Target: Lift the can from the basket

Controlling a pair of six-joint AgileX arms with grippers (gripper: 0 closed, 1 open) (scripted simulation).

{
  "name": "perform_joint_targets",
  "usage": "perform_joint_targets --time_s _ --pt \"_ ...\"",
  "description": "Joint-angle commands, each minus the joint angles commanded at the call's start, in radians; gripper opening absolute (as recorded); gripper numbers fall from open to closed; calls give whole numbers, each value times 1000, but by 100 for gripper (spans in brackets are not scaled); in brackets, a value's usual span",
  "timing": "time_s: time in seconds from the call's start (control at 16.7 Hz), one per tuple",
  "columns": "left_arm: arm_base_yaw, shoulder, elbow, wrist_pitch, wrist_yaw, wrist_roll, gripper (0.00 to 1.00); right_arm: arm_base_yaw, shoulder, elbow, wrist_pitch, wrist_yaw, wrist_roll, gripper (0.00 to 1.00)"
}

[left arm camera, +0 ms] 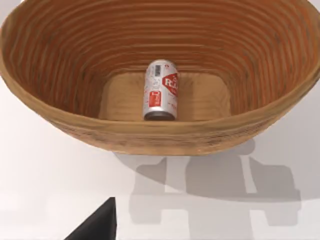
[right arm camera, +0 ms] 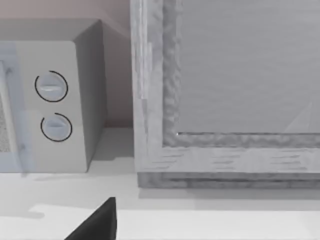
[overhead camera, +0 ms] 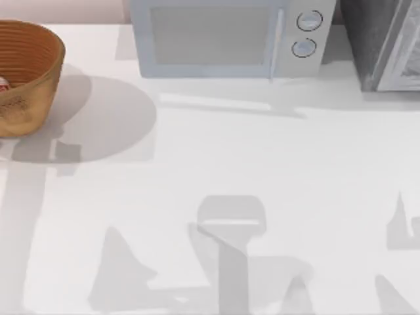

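The woven tan-orange basket (overhead camera: 33,72) stands at the far left of the table, cut off by the top view's left edge. A sliver of the can (overhead camera: 2,84) peeks out inside it. In the left wrist view the can (left arm camera: 161,90) lies on its side on the basket's flat floor, white with red markings, one round end facing the camera. The ribbed wall of the basket (left arm camera: 165,135) rises behind the can. A dark part of my left gripper (left arm camera: 97,225) sits short of the basket, above bare table. A dark part of my right gripper (right arm camera: 97,222) hangs over the table near the back right.
A white microwave (overhead camera: 226,36) with two round knobs stands at the back middle. A grey cabinet (overhead camera: 387,42) stands at the back right, close in front of the right wrist camera (right arm camera: 225,100). Arm shadows fall across the table's front.
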Motion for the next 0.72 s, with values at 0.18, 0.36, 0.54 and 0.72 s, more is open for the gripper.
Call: perform_joint_targets --time_s 0.18,0.36,0.54,0.72 --pt "20 296 293 -165 19 26 100 0 0 0 0 0 0 100" --pt "38 595 588 -329 41 52 100 0 0 0 0 0 0 100" --pt "54 878 869 -483 63 75 100 0 0 0 0 0 0 100" --pt "68 1131 1122 -619 83 94 100 0 0 0 0 0 0 100"
